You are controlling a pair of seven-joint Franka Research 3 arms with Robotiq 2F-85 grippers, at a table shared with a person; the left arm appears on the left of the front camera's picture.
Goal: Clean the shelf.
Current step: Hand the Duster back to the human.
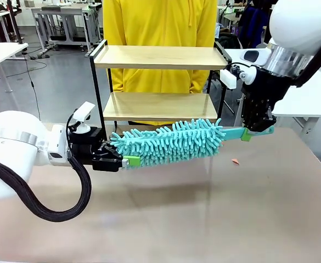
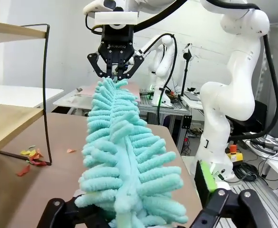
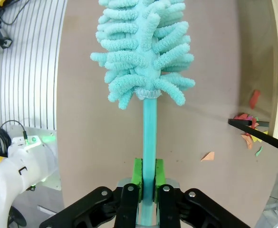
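While 1 tool grips | 1 duster (image 1: pixel 171 142) | 1 shelf (image 1: pixel 160 57)

The duster (image 1: pixel 171 143) is stretching right across the front of the shelf (image 1: pixel 160 57), leaving the lower board in view; the top board is looking open, tabletop (image 1: pixel 215 219) up front is staying free, probably.

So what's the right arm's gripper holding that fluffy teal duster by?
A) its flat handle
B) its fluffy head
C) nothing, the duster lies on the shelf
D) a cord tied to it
A: the right gripper is shut on the flat teal handle of the duster, pinched between its green pads, while the left gripper is at the fluffy end.
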